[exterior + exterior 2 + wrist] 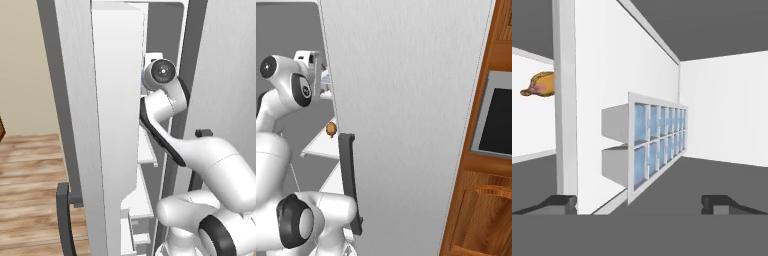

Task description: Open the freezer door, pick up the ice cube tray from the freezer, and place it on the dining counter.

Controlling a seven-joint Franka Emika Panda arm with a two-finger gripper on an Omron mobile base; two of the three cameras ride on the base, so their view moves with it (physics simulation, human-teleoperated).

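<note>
Two rows of pale blue cells mark the tray (657, 142), which lies on a white shelf (607, 80) inside the freezer (165, 30). In the hand view its long axis runs away from the camera, cells facing sideways. Gripper (639, 202) open, empty, just short of the tray's near end. One brown food item (539, 84) sits on another shelf.

Arm reached into the freezer (165, 30) beside the swung-out door (80, 125). In the hand view, the tray (654, 142) stood ahead between the open fingers (559, 204), roll-tilted.
</note>
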